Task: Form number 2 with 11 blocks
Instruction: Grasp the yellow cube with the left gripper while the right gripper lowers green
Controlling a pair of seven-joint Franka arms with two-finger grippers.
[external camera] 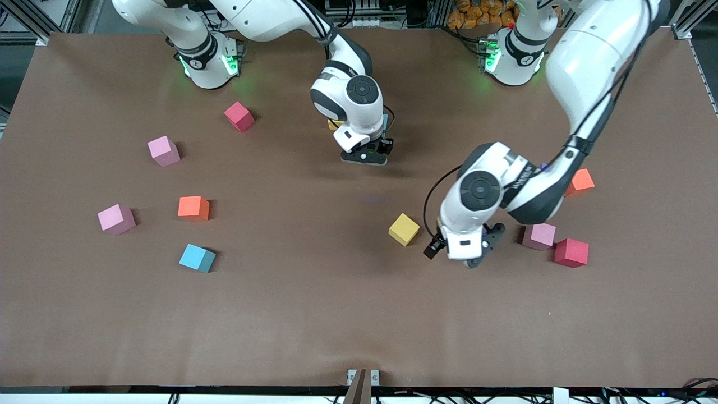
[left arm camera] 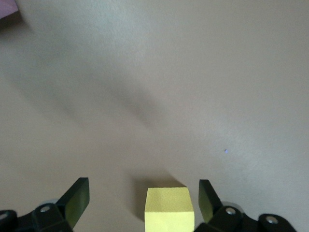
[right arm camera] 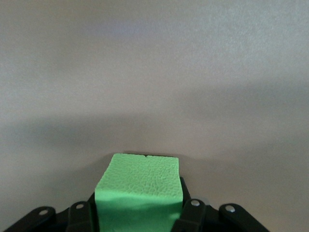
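Two cubes in play, no 2 yet

Right end effector [right arm camera: 140, 212] pinches the green block [right arm camera: 139, 186] mid-worktop; left end effector [left arm camera: 140, 203] gapes as it nears the yellow block [left arm camera: 169, 208], and closing off-centre could spin it away.

A wide brown matte worktop [external camera: 314, 314] is lying under me, taking soft shadows from overhead light. Past its edge farthest from the front camera, aluminium framing [external camera: 33, 19], dark cables [external camera: 359, 14] and a heap of orange items [external camera: 479, 14] are showing. A small bracket [external camera: 362, 379] is sitting at the edge nearest the camera.
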